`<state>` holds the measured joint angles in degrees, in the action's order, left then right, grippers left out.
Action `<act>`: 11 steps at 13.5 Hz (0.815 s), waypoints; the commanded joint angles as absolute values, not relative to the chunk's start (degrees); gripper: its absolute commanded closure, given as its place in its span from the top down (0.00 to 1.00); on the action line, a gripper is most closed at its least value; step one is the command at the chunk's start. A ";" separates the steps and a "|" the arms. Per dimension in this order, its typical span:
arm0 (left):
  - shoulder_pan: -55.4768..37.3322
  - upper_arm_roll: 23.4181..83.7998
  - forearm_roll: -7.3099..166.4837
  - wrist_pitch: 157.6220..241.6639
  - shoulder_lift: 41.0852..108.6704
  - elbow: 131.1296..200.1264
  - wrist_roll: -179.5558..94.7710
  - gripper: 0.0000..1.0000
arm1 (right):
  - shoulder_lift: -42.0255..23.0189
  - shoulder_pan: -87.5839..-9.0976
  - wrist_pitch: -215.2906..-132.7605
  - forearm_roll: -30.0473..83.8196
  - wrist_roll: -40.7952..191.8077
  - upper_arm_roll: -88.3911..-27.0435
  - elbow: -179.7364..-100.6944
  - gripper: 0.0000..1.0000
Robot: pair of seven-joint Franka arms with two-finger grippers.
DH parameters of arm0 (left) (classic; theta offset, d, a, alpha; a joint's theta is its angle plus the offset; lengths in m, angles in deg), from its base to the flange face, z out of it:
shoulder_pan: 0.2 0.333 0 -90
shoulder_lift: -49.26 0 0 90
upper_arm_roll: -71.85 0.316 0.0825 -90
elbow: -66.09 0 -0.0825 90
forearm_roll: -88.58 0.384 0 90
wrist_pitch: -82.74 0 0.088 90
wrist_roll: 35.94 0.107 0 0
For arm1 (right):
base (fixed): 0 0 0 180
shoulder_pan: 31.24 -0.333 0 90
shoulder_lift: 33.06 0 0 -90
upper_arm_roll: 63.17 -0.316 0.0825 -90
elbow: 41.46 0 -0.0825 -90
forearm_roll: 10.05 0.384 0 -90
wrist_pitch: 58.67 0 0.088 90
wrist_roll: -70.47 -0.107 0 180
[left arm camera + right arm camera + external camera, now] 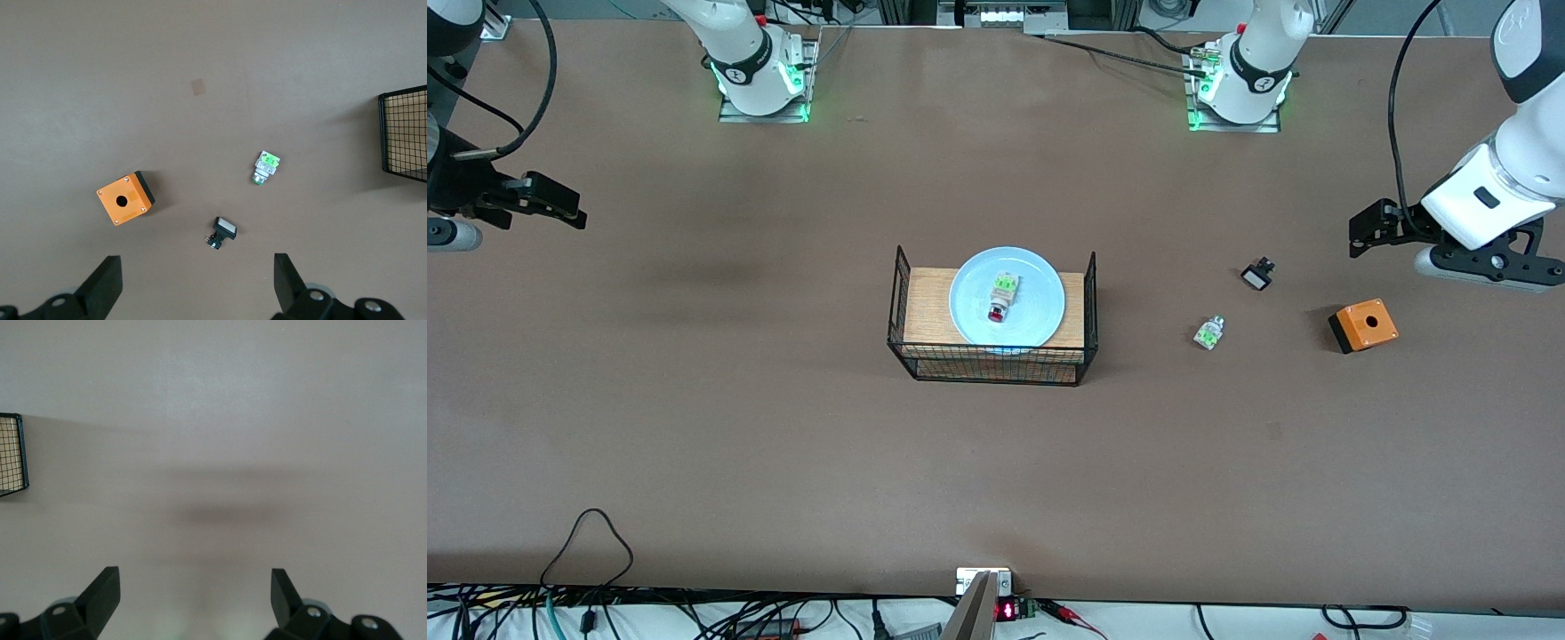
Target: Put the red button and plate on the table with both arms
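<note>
The red button lies on the plate atop the rack — both grippers, left and right, hang open and empty over the tabletop.

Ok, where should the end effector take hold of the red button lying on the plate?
Probably from above, across the red button's narrow whitish-green body: it lies flat mid-plate, long axis toward the front camera, and the rack's wire ends hamper a side approach.

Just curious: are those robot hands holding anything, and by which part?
Nothing is held. The left end effector and right end effector are open and empty over the table.
</note>
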<state>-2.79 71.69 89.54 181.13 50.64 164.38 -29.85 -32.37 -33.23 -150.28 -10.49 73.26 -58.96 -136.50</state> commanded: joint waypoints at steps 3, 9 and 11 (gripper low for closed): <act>-2.66 71.32 91.22 179.16 51.81 162.07 -29.00 1.00 | -32.70 -33.09 -149.20 -10.40 73.11 -59.21 -135.85 1.00; -2.92 71.23 91.22 179.16 51.81 162.07 -29.00 1.00 | -32.62 -33.09 -149.20 -10.57 73.20 -59.30 -135.85 1.00; -3.18 71.23 91.22 179.07 51.81 161.98 -29.00 1.00 | -32.62 -33.09 -149.28 -10.57 73.20 -59.21 -135.76 1.00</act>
<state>-2.86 71.49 89.55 180.69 50.64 164.35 -29.85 -32.37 -33.23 -150.24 -10.49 73.26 -58.96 -136.50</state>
